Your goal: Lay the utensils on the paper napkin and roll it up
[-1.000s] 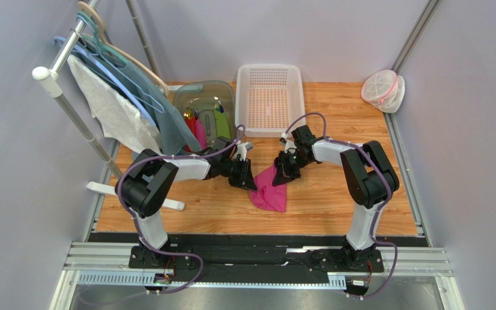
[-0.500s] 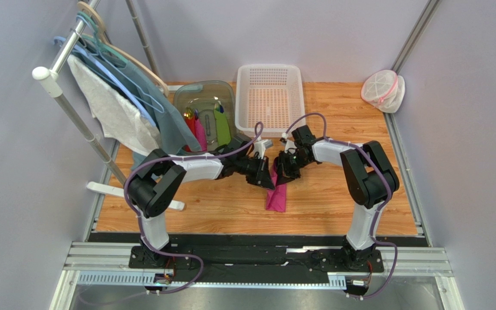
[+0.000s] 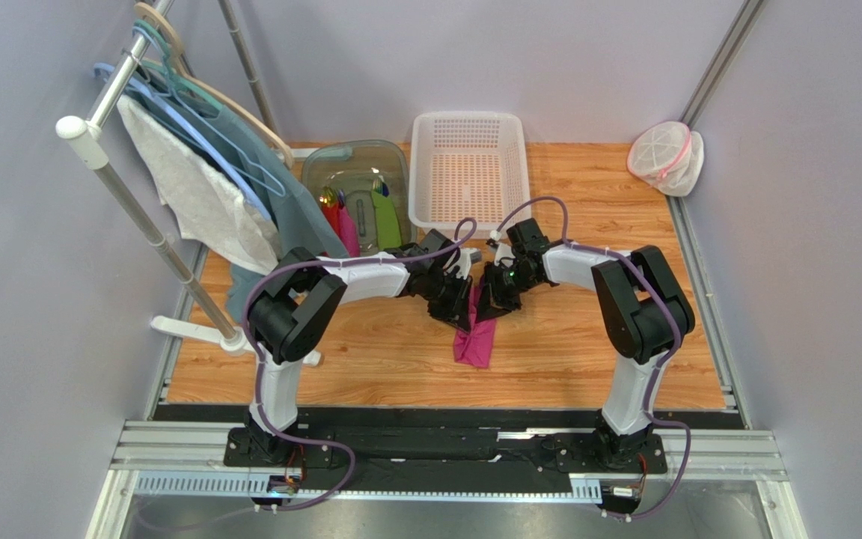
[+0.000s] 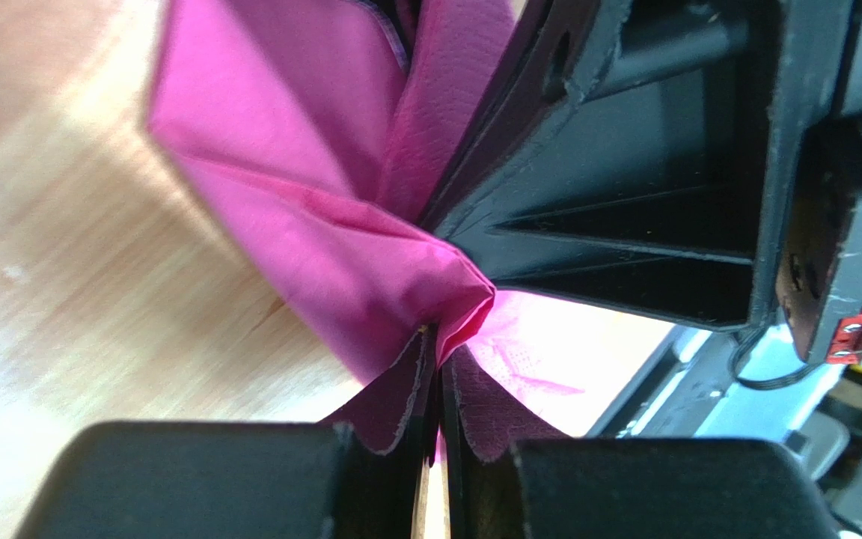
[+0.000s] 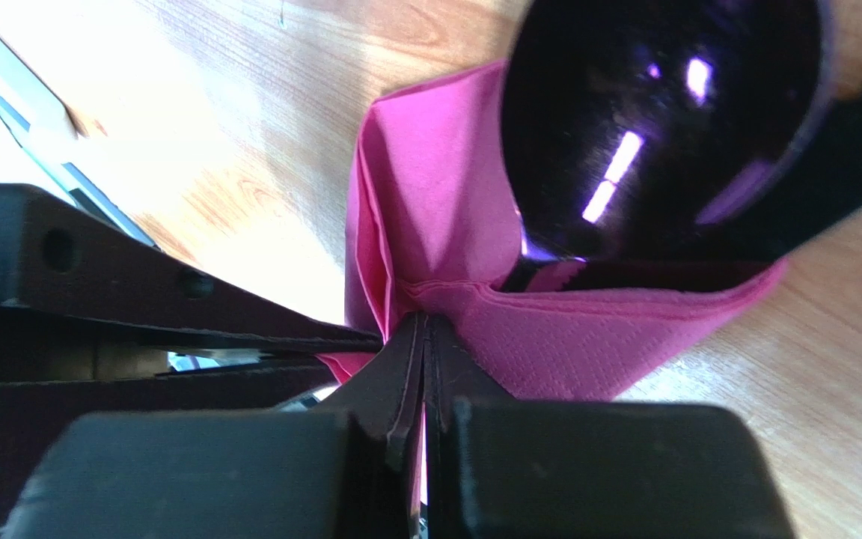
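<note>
The paper napkin [image 3: 475, 337] is magenta and lies folded into a narrow strip on the wooden table, its upper end lifted between both arms. My left gripper [image 3: 466, 301] is shut on one fold of the napkin [image 4: 323, 225], with paper squeezed between the pads at the left gripper [image 4: 438, 337]. My right gripper [image 3: 495, 299] pinches the napkin [image 5: 604, 337] from the other side, jaws pressed together at the right gripper [image 5: 422, 326]. The dark purple spoon bowl [image 5: 660, 124] rests inside the fold. The knife is hidden. The two grippers almost touch.
A white basket [image 3: 469, 168] stands at the back centre, with a clear bin [image 3: 334, 168] of green and pink items to its left. A rack with hangers and white cloth [image 3: 194, 191] leans at the left. A bundled clear bag [image 3: 666, 155] sits at the back right.
My left gripper moved slightly right toward the right gripper, folding the napkin into a narrower strip. Its jaws closed further. The right arm stayed put.
</note>
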You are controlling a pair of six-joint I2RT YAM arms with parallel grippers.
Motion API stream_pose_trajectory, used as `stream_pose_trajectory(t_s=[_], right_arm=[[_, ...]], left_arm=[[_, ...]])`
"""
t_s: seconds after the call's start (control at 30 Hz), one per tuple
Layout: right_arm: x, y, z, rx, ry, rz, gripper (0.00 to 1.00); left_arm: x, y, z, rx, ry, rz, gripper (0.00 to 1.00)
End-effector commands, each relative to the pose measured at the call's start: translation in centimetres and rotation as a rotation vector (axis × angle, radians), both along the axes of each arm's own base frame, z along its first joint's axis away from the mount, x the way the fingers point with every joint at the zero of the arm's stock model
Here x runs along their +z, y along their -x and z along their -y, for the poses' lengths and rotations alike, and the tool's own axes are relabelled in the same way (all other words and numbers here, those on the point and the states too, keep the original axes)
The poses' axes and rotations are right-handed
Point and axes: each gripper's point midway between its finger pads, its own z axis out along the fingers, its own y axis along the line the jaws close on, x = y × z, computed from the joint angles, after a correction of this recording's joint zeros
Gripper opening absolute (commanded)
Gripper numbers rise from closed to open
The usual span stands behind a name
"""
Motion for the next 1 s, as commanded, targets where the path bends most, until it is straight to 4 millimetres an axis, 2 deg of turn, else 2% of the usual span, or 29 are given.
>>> stream_pose_trajectory(t_s=[0.0,0.17,0.3,0.47,0.6,0.97], right_arm=[[-1.8,0.2,2.3,-0.02,0.123,0.025,0.0],[0.5,-0.7,1.4,-0.018,0.059,0.064,0.0],[3.5,-1.7,0.6,-0.022,-0.021,0.111,0.04],[6.5,-2.7,0.8,-0.034,-0.083,0.172,0.06],[6.6,-2.6,1.3,-0.042,-0.083,0.165,0.06],[3.1,-2.6,2.2,-0.058,-0.044,0.099,0.03]], left_arm=[[-2.4,-1.3,-4.8,-0.016,-0.229,0.076,0.11],[-2.2,-1.4,-5.2,-0.04,-0.236,0.086,0.1],[-2.0,-1.4,-5.0,-0.049,-0.222,0.089,0.09],[-1.7,-1.5,-4.5,-0.06,-0.208,0.095,0.09],[-1.7,-1.5,-4.4,-0.063,-0.204,0.097,0.09],[-1.6,-1.8,-4.2,-0.067,-0.199,0.11,0.09]])
